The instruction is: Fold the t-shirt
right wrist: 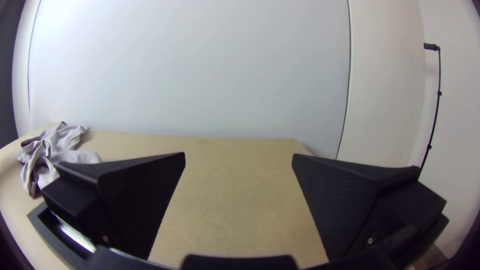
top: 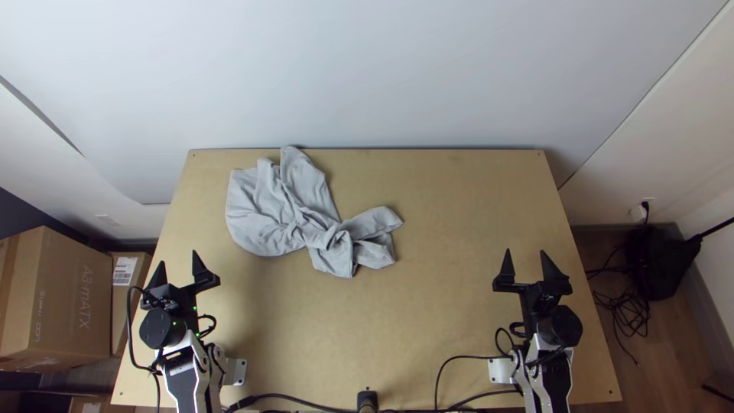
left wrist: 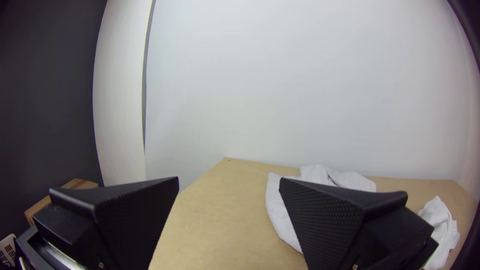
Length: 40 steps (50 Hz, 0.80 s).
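Observation:
A light grey t-shirt (top: pixel 283 206) lies bunched and twisted on the table's far left part, its folds gathered near the middle and a smaller end pointing right. My left gripper (top: pixel 177 260) stands open over the near left of the table, short of the cloth. At the near right, well away from the cloth, is my right gripper (top: pixel 524 254), also open. In the left wrist view the left gripper (left wrist: pixel 229 182) has nothing between its fingers, with the shirt (left wrist: pixel 280 212) partly behind one. The right wrist view has the right gripper (right wrist: pixel 239 156) empty and the shirt (right wrist: pixel 50 150) farther off.
The wooden table (top: pixel 451 306) has bare wood across its middle and right. Black cables (top: pixel 306 401) run along its near edge, by a small dark device (top: pixel 368 399). Cardboard boxes (top: pixel 57 294) stand beyond the left edge; a white wall (top: pixel 367 69) rises behind the far edge.

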Tool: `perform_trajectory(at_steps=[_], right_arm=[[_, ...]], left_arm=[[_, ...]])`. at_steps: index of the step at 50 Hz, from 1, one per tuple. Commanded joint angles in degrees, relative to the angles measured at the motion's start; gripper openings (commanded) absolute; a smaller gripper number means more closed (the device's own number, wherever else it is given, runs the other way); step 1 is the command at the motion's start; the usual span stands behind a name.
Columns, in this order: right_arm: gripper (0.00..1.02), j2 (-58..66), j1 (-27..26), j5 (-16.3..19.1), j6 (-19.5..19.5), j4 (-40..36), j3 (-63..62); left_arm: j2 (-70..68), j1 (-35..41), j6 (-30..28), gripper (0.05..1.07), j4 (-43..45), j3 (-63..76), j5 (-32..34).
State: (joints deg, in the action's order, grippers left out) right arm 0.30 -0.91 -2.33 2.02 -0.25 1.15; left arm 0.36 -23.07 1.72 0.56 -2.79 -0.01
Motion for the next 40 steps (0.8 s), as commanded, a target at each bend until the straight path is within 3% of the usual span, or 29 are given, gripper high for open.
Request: perform_trajectory(at_steps=[1, 20, 25, 40], right_arm=[[0.98, -0.5, 0.3, -0.3, 0.8, -0.3, -0.7], [0.98, -0.6, 2.3, 0.1, -0.4, -0.4, -0.7], [0.98, -0.6, 1.8, 0.1, -0.5, -0.5, -0.7], [0.98, -0.6, 1.2, -0.4, -0.4, 5.3, 1.9]], left_arm=[[-0.4, 0.4, 0.7, 1.02, -1.1, 2.6, 0.7], [-0.4, 1.5, 1.9, 1.02, -1.3, 2.6, 0.7], [-0.4, -1.9, 2.0, 1.02, -1.0, 2.6, 0.5], [-0.4, -2.8, -2.2, 1.02, 0.0, -0.7, -0.1]])
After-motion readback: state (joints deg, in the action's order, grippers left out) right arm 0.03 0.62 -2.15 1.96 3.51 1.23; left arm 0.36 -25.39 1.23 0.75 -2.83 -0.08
